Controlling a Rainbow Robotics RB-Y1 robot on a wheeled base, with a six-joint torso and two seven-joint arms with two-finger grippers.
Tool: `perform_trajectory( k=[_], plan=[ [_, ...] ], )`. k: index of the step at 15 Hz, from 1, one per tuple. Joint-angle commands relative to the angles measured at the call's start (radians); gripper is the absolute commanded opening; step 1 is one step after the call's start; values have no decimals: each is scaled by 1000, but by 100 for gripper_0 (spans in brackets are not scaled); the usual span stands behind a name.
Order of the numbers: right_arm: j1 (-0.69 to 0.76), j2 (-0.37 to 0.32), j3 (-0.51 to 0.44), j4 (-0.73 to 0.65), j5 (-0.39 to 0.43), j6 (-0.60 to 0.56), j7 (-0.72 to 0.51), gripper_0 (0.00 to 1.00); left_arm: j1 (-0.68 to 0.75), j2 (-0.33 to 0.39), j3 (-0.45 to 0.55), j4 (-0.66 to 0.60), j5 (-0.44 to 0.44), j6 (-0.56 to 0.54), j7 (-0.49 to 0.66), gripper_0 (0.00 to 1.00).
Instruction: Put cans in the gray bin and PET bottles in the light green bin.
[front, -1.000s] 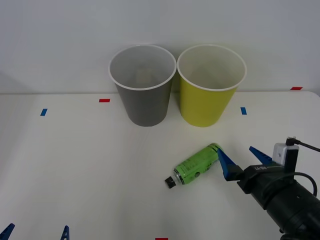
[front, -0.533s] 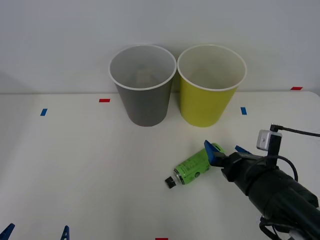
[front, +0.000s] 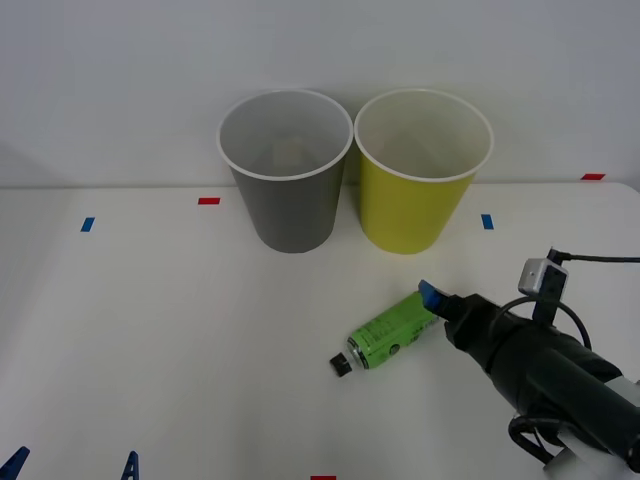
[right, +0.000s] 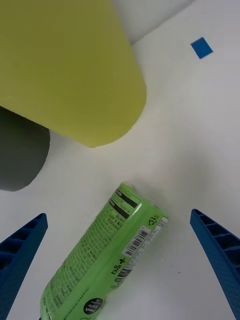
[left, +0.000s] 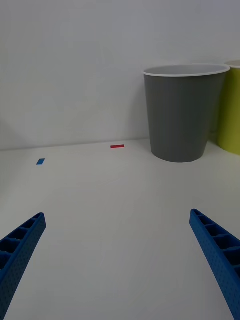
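Bottle-grasping is the step in hand: the small PET bottle with the bright green printed label and black screw cap (front: 385, 334) lies on its side on the white counter (front: 160, 330), toward the counter's right half and nearer its front than the two bins, cap end pointing at the front edge. The right end effector (right: 120, 260) hovers at the bottle's base end with its blue ribbed fingers (right: 217, 255) spread wide, one on each side of the body and neither touching it, so it holds nothing. To do this well, I judge it should come down until the fingers straddle the label's middle rather than the base, square across the bottle's long axis, since a round body lying flat will likely roll or squirt out if pinched off-centre or near an end. Once gripped, the lift needs to clear the white rim of the round tapered yellow-green plastic bin (front: 420, 195), which stands at the counter's back edge just beside the round tapered gray plastic bin (front: 288, 190); the bottle belongs in the former. The left end effector (left: 120, 260) waits well above the counter's front left, fingers wide apart and empty.
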Motion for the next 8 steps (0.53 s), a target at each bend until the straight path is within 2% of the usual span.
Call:
perform_trajectory(
  k=[1, 8],
  plan=[
    [-43, -10, 30, -12, -69, 104, -110, 100, 0, 0, 0, 0, 0, 0, 0, 100],
    [-161, 8, 59, -15, -108, 247, -173, 100, 0, 0, 0, 0, 0, 0, 0, 100]
  ],
)
